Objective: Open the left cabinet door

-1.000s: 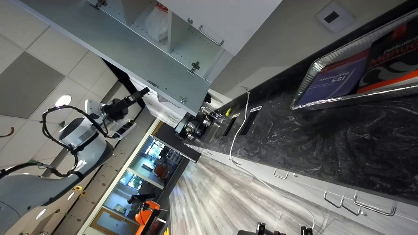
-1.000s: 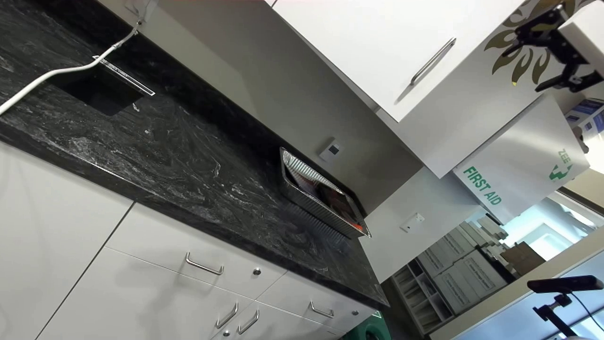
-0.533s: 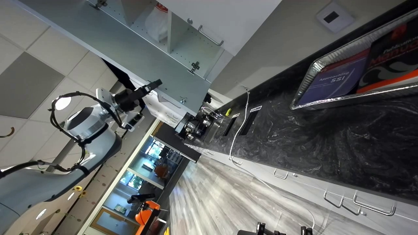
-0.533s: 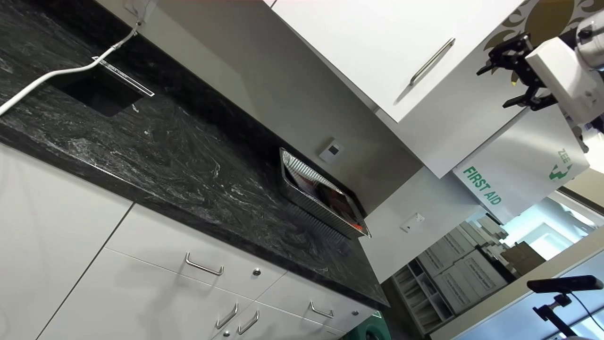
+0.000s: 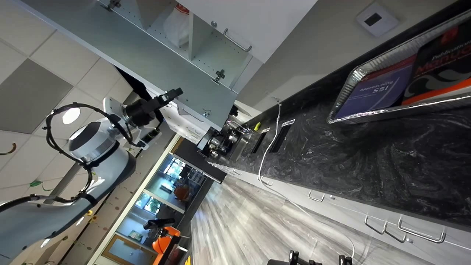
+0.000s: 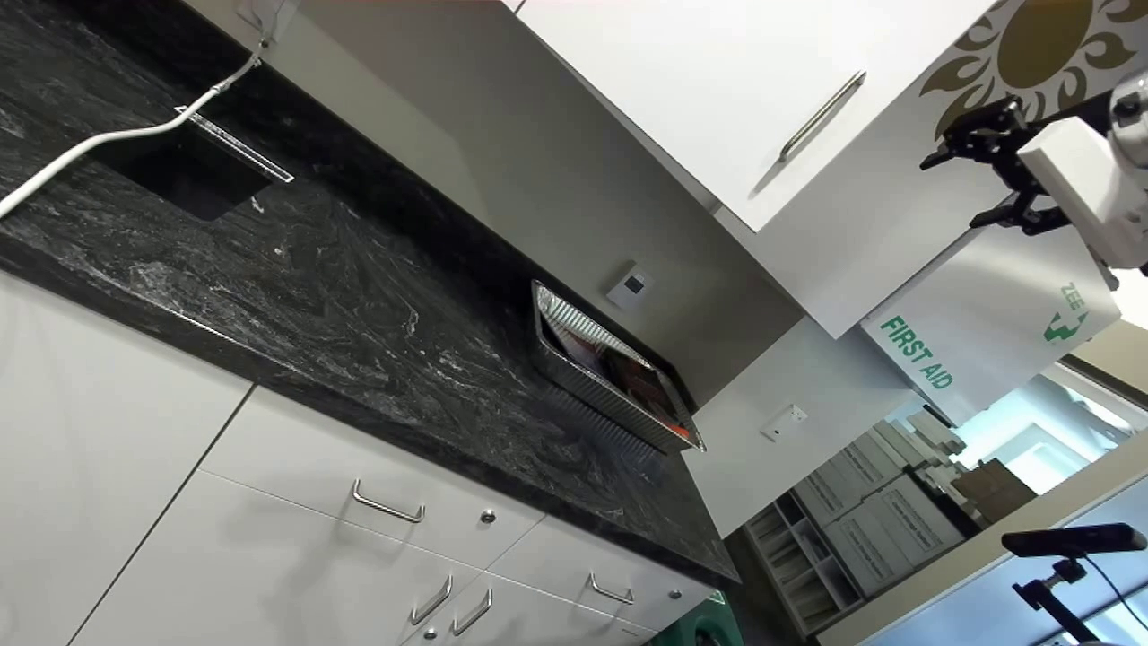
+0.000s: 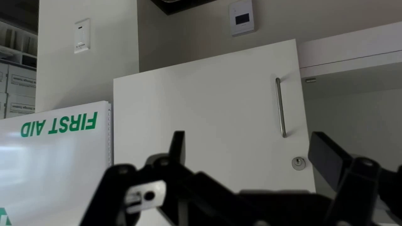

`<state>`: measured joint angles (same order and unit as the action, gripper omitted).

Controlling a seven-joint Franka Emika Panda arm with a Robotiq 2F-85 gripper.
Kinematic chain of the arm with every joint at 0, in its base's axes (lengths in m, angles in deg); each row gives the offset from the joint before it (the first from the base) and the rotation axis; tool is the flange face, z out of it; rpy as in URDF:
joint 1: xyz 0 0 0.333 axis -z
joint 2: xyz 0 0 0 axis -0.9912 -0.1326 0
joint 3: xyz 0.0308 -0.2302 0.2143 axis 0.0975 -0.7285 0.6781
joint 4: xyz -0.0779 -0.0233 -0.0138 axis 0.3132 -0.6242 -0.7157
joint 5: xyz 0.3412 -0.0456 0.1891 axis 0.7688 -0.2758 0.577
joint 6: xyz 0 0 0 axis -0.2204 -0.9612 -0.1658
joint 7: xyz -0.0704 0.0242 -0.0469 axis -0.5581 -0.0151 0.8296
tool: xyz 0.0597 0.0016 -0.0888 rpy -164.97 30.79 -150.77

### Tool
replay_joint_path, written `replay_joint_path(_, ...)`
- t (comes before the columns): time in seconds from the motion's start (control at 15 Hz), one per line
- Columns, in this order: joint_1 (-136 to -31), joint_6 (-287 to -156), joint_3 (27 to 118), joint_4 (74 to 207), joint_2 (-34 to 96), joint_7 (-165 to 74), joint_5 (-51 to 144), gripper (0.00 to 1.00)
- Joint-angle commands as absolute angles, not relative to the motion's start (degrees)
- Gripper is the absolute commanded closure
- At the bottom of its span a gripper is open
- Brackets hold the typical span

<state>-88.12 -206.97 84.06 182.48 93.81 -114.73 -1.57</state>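
The left cabinet door stands swung open. Its grey inner face point(image 5: 147, 55) with hinges shows in an exterior view; its white outer face point(image 6: 717, 81) with the slim silver bar handle point(image 6: 822, 117) also shows in an exterior view. It is out of the wrist view. The twin right door is closed, with its handle point(image 5: 237, 39) and a round lock; it fills the middle of the wrist view point(image 7: 204, 110). My gripper point(image 6: 952, 193) is open and empty, apart from both doors. It also shows in an exterior view point(image 5: 176, 92) and the wrist view point(image 7: 248, 141).
A white First Aid box point(image 6: 995, 314) hangs beside the right door, near the gripper. The open cabinet interior point(image 5: 217, 51) holds a white bag point(image 5: 176, 27). Below runs a black counter point(image 6: 359, 296) with a foil tray point(image 6: 601, 386) of books and a white cable point(image 6: 117, 135).
My arm has moved in toward the cabinet, mostly in the first half second, then shifted slightly. The gripper has stayed open. The doors have not moved.
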Motion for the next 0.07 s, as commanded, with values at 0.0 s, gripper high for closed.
replay_joint_path(0.0, -86.15, -207.94, 85.19, 182.66, 94.1, -113.85, -0.28, 0.0)
